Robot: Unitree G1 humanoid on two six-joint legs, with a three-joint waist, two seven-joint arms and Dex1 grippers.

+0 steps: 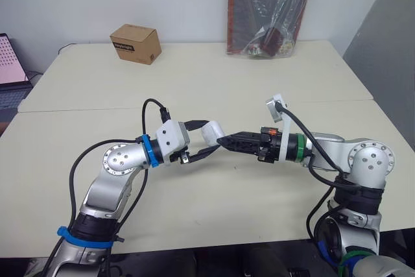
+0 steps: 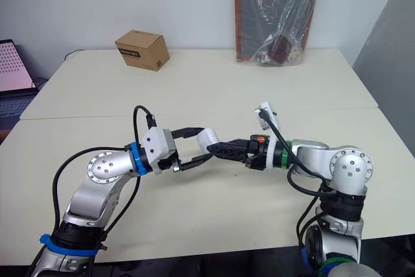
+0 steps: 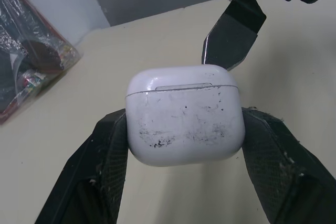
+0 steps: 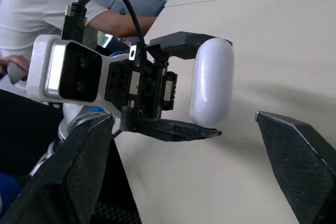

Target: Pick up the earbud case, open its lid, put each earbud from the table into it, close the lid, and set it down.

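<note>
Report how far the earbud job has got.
Done: the case is off the table, clamped in the left gripper. In hand: the open right gripper is at the case, whose lid looks shut. Left: opening the lid, loading the earbuds, closing it and setting it down.

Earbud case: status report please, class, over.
Left gripper shut on rounded white plastic earbud case, lid closed. Right gripper open, tips close to case. Brown cardboard box far back, no obstruction.

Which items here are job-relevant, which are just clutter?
Job: earbud case, lid shut, held in left gripper; right gripper, open beside it.
Clutter: cardboard box, plastic-wrapped package, laptop.
</note>
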